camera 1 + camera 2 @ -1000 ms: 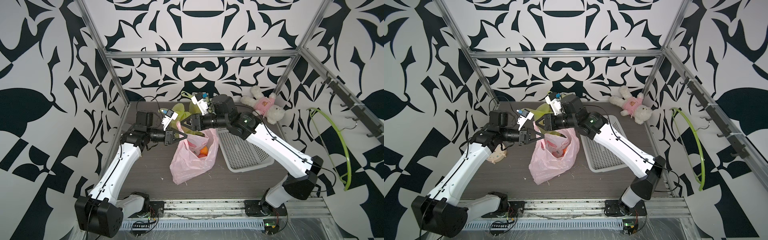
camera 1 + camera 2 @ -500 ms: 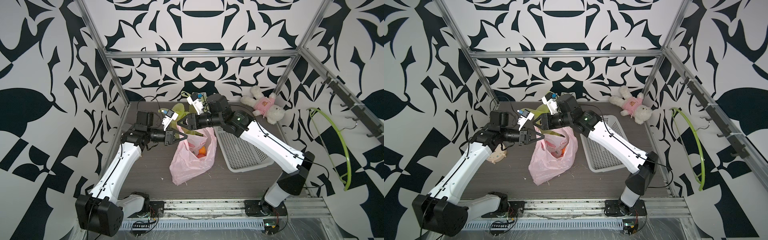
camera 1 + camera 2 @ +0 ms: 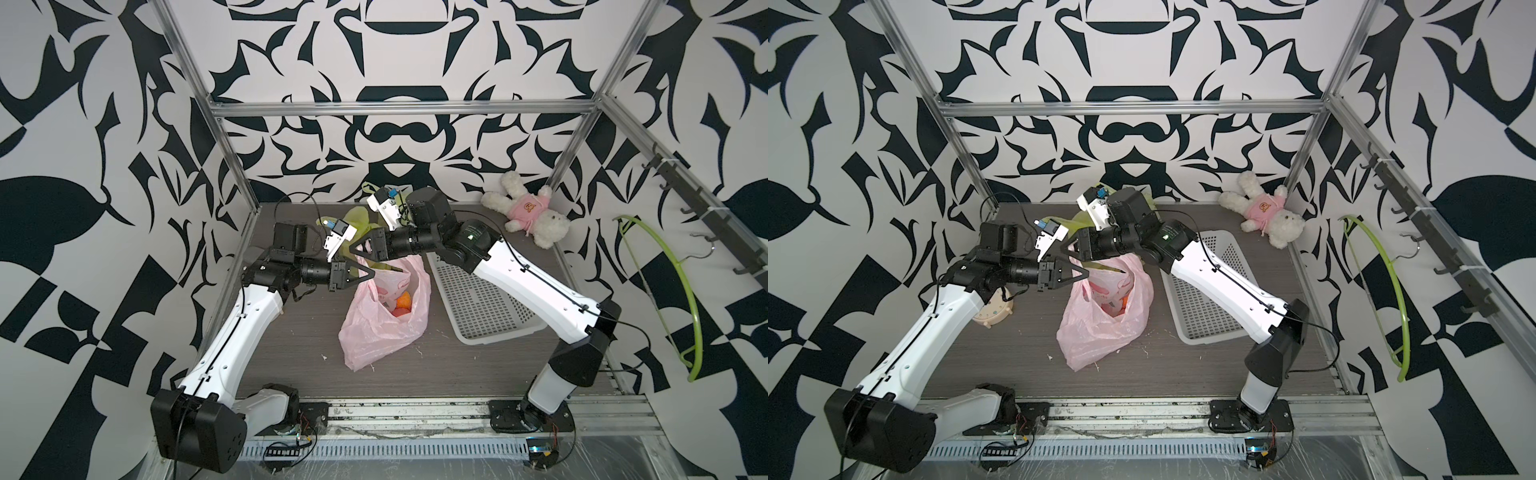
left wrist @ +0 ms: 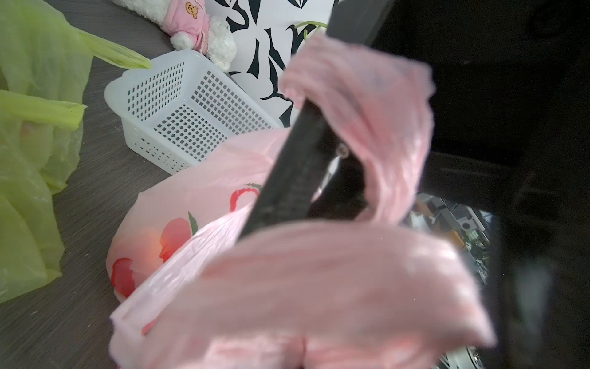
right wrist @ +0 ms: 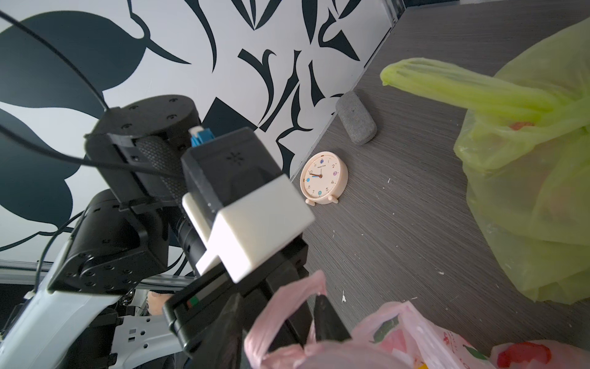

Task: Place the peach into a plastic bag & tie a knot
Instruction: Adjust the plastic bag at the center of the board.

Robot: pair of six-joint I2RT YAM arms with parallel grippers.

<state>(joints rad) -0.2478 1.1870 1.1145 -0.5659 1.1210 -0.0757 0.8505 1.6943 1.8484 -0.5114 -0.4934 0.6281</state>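
Nearest us, the pink plastic bag point(image 3: 374, 336) sagged on the table point(image 3: 299, 340) with the peach point(image 3: 404, 301) inside its open mouth. Just behind it, the left gripper point(image 3: 370, 272) was clamped tight on the bag's top edge. The right gripper point(image 3: 352, 249) met it from the far side, one finger point(image 4: 293, 166) hooked through a loop of the bag. We could not tell how wide its jaws stood. Beyond lay the white basket point(image 3: 482, 307), then the plush toy point(image 3: 525, 212).
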